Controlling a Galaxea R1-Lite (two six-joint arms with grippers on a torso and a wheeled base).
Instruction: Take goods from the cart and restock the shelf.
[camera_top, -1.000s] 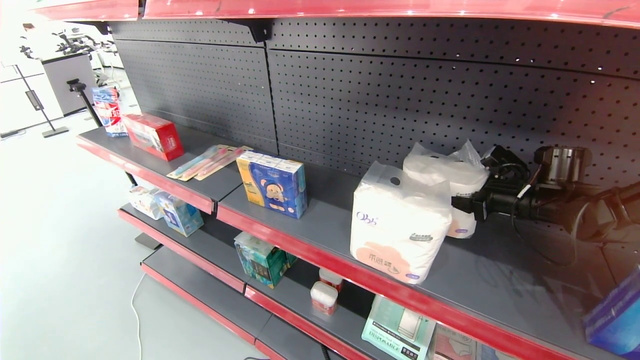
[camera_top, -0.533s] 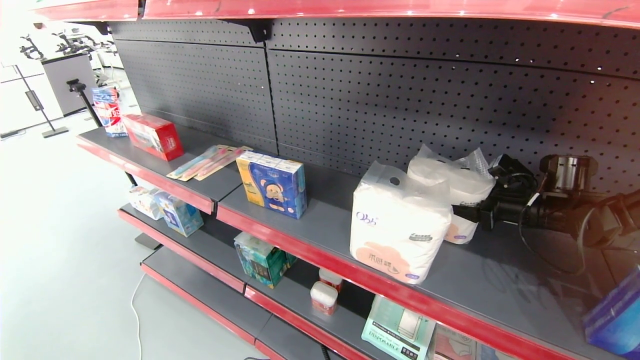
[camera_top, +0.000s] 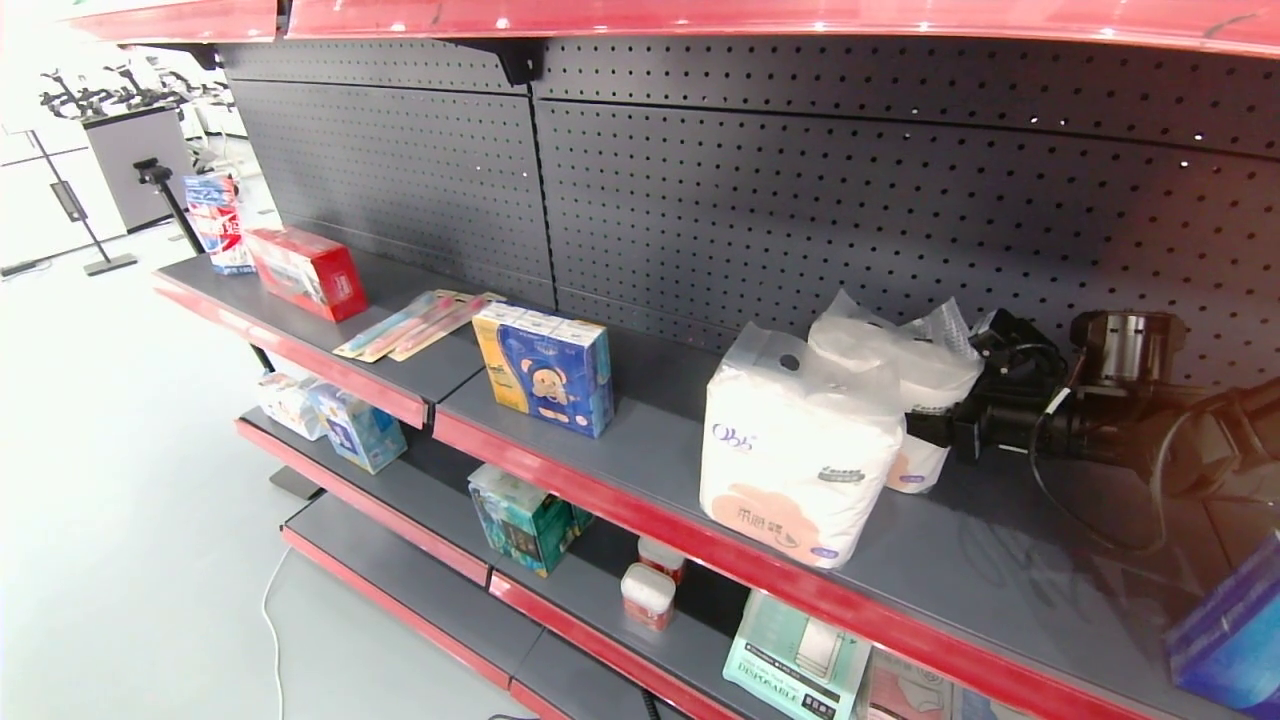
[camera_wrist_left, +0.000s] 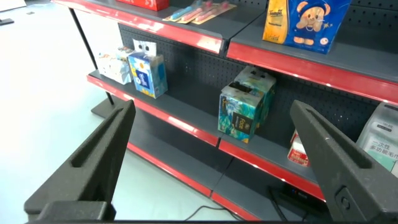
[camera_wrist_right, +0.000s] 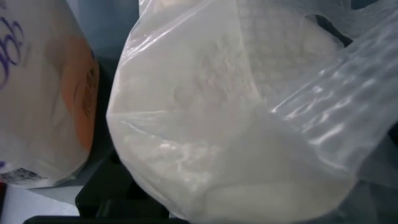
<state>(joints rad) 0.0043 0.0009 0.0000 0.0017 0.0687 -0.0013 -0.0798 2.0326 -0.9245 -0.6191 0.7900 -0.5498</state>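
A clear-wrapped pack of white tissue rolls (camera_top: 900, 385) rests on the dark middle shelf (camera_top: 650, 430), just behind a larger white tissue pack (camera_top: 795, 455). My right gripper (camera_top: 932, 428) comes in from the right and is shut on the roll pack's lower side. The right wrist view has the roll pack (camera_wrist_right: 217, 124) pressed close, with the larger pack (camera_wrist_right: 43, 93) beside it. My left gripper (camera_wrist_left: 214, 165) is open and holds nothing; it hangs low in front of the lower shelves.
On the same shelf stand a blue and yellow tissue box (camera_top: 545, 365), flat toothbrush packs (camera_top: 415, 322), a red box (camera_top: 305, 270) and a blue pack (camera_top: 1230, 630) at the far right. A green box (camera_wrist_left: 245, 106) sits one shelf lower. Bare shelf lies right of the packs.
My right gripper lowered the roll pack onto the shelf behind the larger pack, then nudged it slightly left. The left arm stayed still.
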